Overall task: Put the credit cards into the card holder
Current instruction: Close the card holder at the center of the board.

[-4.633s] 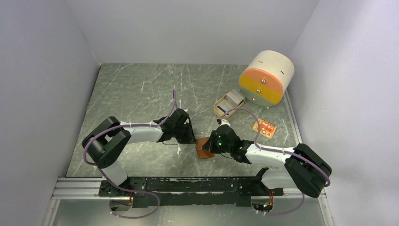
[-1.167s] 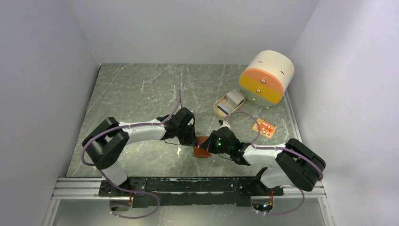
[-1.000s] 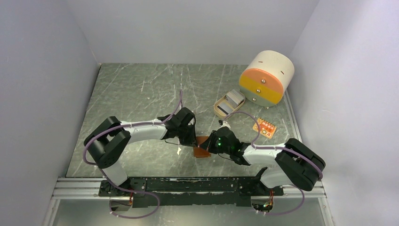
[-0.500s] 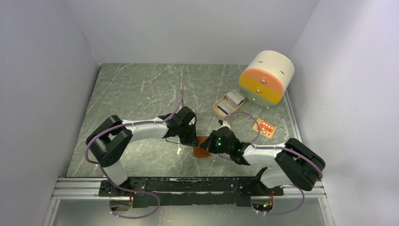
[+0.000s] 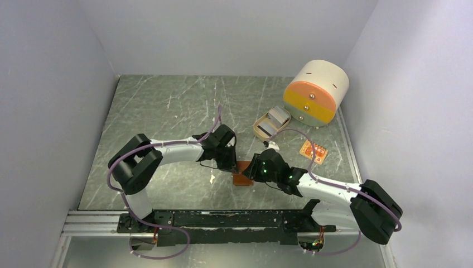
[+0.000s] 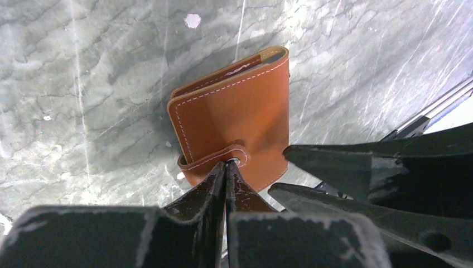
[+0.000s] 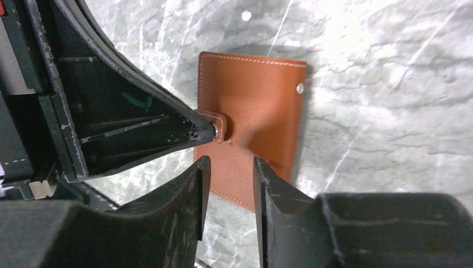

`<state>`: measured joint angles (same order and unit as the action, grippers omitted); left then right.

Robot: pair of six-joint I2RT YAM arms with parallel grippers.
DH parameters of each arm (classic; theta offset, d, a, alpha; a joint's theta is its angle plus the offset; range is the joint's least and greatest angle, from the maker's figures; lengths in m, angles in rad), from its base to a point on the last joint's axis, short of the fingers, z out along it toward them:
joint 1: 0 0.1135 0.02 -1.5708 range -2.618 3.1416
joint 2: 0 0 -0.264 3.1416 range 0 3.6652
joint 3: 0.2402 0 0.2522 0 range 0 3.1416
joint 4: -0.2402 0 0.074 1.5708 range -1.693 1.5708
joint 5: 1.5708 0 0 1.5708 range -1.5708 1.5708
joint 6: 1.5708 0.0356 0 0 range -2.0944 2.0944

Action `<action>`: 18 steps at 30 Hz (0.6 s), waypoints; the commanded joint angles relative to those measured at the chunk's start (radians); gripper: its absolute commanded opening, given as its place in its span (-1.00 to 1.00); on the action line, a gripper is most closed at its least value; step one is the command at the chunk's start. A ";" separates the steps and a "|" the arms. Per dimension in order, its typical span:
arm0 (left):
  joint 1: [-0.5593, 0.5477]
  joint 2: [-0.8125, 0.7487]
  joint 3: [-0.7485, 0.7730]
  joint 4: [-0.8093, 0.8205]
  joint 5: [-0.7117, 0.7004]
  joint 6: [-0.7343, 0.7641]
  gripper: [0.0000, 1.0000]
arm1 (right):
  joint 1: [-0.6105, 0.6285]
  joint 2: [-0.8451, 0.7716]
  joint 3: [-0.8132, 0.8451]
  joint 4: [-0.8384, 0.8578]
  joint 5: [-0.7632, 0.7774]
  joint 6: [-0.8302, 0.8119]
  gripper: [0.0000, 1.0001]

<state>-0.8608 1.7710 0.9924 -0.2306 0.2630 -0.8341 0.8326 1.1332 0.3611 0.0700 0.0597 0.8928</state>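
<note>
The card holder (image 5: pixel 241 178) is a brown leather wallet lying folded on the table between the two arms. In the left wrist view the card holder (image 6: pixel 234 117) has its snap strap closed, and my left gripper (image 6: pixel 226 164) is shut with its tips touching the strap's metal stud. My right gripper (image 7: pixel 230 167) is open just over the card holder's (image 7: pixel 251 106) near edge, with nothing pinched between its fingers (image 7: pixel 203 173). The credit cards (image 5: pixel 278 116), a pale stack, lie in a tan dish (image 5: pixel 261 130) further back on the right.
A big cream-and-orange drum-shaped drawer box (image 5: pixel 315 92) stands at the back right. A small orange item (image 5: pixel 313 151) lies beside the right arm. The grey walls close in the left, back and right sides.
My right gripper has opened and let go of the card holder, and the right arm's elbow has swung out to the right. The left gripper has shifted slightly right and is now shut.
</note>
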 commanded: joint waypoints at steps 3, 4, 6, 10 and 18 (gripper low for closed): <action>-0.009 0.052 0.010 -0.051 -0.053 0.020 -0.82 | 0.000 0.028 0.085 -0.114 0.084 -0.115 -0.06; -0.009 0.053 0.011 -0.052 -0.053 0.020 -0.82 | -0.001 0.038 0.092 -0.105 0.087 -0.124 0.00; -0.011 0.055 0.013 -0.054 -0.052 0.020 -0.82 | 0.000 0.066 0.111 -0.104 0.104 -0.143 0.12; -0.012 0.057 0.020 -0.064 -0.055 0.020 -0.82 | -0.004 0.132 0.148 -0.096 0.117 -0.172 0.04; -0.012 0.057 0.025 -0.071 -0.062 0.020 -0.82 | -0.003 0.216 0.160 -0.087 0.077 -0.176 -0.16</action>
<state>-0.8646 1.7828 1.0138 -0.2451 0.2615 -0.8337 0.8314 1.3167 0.5224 -0.0162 0.1467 0.7341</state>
